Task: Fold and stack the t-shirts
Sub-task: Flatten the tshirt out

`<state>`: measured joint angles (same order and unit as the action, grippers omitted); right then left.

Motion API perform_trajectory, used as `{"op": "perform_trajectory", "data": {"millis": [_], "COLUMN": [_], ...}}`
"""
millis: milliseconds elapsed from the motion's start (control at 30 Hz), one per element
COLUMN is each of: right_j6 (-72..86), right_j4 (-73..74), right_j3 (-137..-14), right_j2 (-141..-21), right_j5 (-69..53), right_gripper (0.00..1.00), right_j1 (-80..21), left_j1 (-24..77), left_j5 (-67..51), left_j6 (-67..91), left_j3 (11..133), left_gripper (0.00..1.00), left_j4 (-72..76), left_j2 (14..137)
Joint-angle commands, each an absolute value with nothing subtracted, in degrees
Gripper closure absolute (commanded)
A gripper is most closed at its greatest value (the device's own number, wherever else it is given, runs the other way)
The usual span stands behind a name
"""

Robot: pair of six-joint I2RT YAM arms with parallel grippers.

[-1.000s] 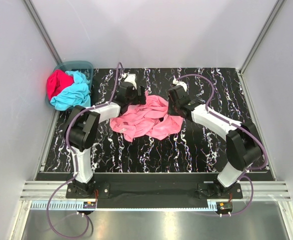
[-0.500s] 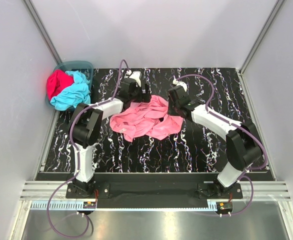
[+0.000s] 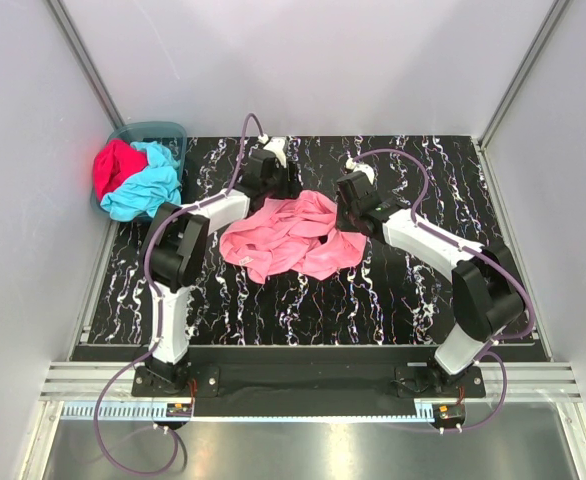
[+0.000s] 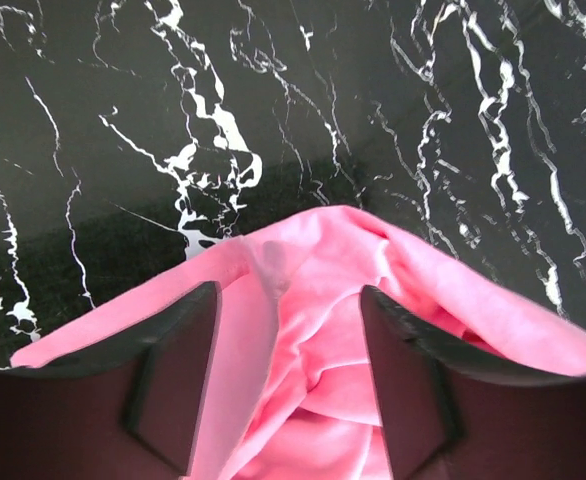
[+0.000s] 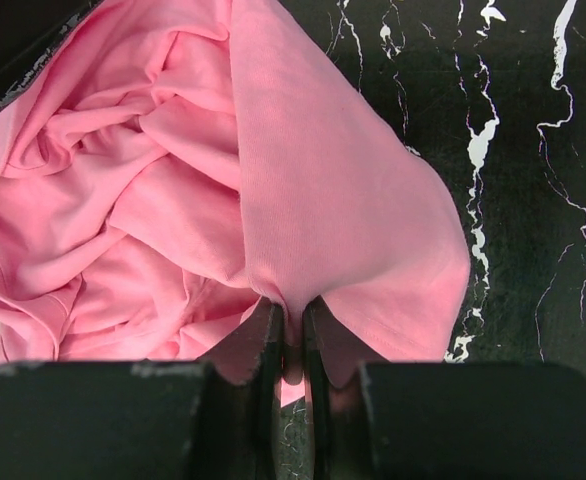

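A crumpled light pink t-shirt [image 3: 288, 238] lies mid-table on the black marbled surface. My left gripper [image 3: 277, 196] hangs over its far left edge. In the left wrist view its jaws stand apart on either side of a raised pink fold [image 4: 313, 330], so the left gripper [image 4: 288, 300] is open around cloth without pinching it. My right gripper [image 3: 345, 228] is at the shirt's right side. The right wrist view shows the right gripper [image 5: 291, 310] shut on a bunched ridge of the pink fabric [image 5: 323, 200]. A turquoise t-shirt [image 3: 145, 190] and a red t-shirt [image 3: 115, 165] are heaped at the back left.
A teal plastic basket [image 3: 155, 129] stands in the back left corner under the two heaped shirts. Grey walls close in the table on the left, back and right. Bare marbled tabletop [image 3: 423, 170] shows to the right and in front of the pink shirt.
My left gripper has shifted a little toward the back over the shirt's far edge, and its jaws have narrowed around the fold. The right arm has held still.
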<state>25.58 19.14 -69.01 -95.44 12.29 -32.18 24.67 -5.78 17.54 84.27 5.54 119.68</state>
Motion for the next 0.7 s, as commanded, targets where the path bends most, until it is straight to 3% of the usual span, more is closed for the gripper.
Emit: {"op": "perform_trajectory", "data": {"millis": [0,200,300,333,600,667], "right_j6": [26.19,26.19,26.28,26.28,26.19,26.10], "right_j4": [16.88,16.96,16.88,16.96,16.09,15.56], "right_j3": [-68.56,-68.29,-67.85,-67.59,-66.62,-66.36], "right_j2": [-93.52,-92.37,-91.93,-91.93,-92.99,-93.60], "right_j5": [11.51,11.43,11.43,11.43,12.04,11.78], "right_gripper": [0.97,0.97,0.98,0.98,0.97,0.84], "right_j1": [-31.73,-31.64,-31.64,-31.64,-31.47,-31.20], "left_j1": [24.52,24.61,24.52,24.52,24.52,24.52], "left_j5": [-7.38,-7.21,-7.03,-6.68,-4.84,-4.40], "left_j6": [16.79,16.26,16.26,16.35,15.47,14.59], "left_j3": [86.40,86.31,86.57,86.75,85.00,84.03], "left_gripper": [0.40,0.42,0.91,1.00,1.00,1.00], "left_j4": [5.54,4.84,4.75,4.66,4.31,4.31], "left_j2": [120.50,120.41,120.41,120.50,117.96,116.81]}}
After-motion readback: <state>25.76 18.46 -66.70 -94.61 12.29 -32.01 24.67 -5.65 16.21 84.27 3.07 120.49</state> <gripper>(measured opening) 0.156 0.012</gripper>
